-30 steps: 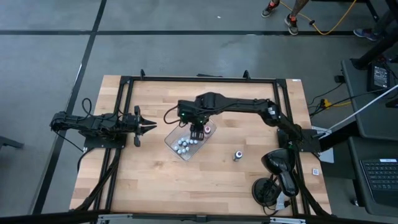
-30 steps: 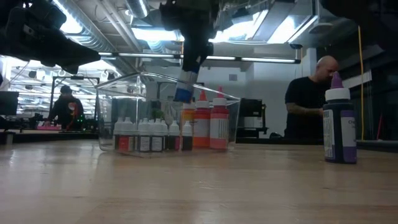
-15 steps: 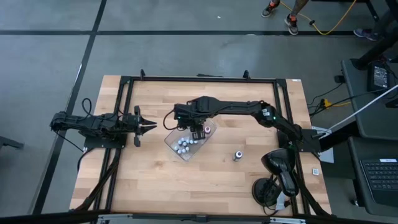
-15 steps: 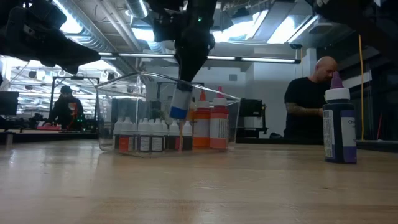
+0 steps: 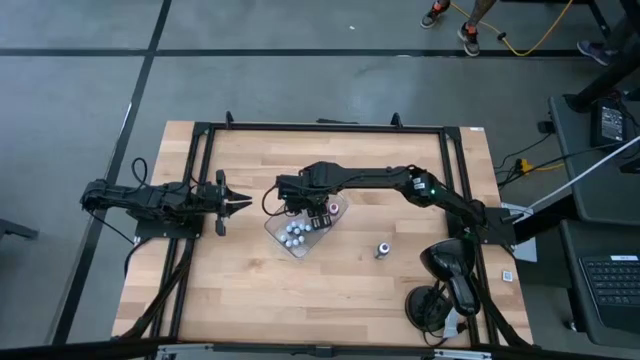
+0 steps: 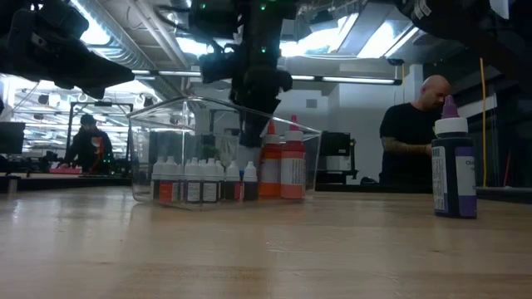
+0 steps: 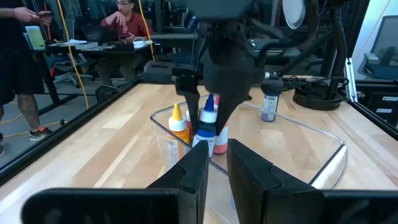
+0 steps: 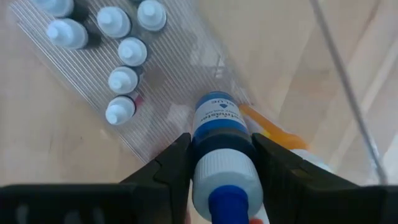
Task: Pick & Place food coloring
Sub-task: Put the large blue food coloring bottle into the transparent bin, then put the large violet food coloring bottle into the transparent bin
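Many small bottles (image 8: 122, 79) in clear tray (image 5: 281, 238), right pincer (image 8: 214, 163) clamped on blue bottle (image 8: 217, 134) inside.

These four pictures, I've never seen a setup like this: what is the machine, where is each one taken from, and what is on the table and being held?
It is a robot with two dark arms at a wooden table. One picture looks straight down from above, one looks level across the table top, and the other two come from a camera on each arm's wrist.

In the overhead view the left gripper waits at the table's left, shut and empty. The right gripper reaches over a clear plastic tray and its fingers grip a blue food coloring bottle, upright, being lowered into the tray.

The tray already holds small white-capped bottles and taller orange and red ones. A purple bottle stands alone outside the tray. People are in the room behind.
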{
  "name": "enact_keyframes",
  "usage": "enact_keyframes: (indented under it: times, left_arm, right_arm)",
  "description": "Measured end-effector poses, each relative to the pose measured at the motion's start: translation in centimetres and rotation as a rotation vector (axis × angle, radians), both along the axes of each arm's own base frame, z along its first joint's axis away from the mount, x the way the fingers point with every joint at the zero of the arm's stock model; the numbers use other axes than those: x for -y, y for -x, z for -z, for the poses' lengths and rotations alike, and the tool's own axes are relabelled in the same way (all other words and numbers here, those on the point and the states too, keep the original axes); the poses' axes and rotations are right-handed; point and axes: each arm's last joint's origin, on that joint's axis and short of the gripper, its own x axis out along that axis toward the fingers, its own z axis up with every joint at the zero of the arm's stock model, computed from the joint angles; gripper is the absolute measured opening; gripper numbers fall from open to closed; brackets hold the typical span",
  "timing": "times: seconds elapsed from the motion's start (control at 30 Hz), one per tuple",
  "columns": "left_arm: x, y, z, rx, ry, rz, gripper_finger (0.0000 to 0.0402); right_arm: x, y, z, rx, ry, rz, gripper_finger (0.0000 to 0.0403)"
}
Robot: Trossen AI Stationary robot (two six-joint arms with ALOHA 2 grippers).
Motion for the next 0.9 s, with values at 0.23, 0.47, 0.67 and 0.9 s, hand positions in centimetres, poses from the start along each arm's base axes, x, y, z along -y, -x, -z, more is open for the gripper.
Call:
enact_keyframes:
  times: [0.23, 0.47, 0.67, 0.9]
  left_arm:
    - [0.0, 0.0, 0.0, 0.0, 0.0, 0.0, 0.0053]
    - [0.0, 0.0, 0.0, 0.0, 0.0, 0.0, 0.0055]
    - [0.0, 0.0, 0.0, 0.0, 0.0, 0.0, 0.0059]
    - [0.0, 0.0, 0.0, 0.0, 0.0, 0.0, 0.0057]
  right_arm:
    - [-0.1, -0.3, 1.1, -0.022, -0.016, -0.018, 0.0149]
    - [0.0, -0.3, 1.2, -0.027, 0.016, -0.005, 0.0244]
    - [0.2, 0.0, 0.3, -0.034, 0.086, 0.016, 0.0297]
    - [-0.5, 0.8, -2.3, 0.02, 0.089, 0.018, 0.0303]
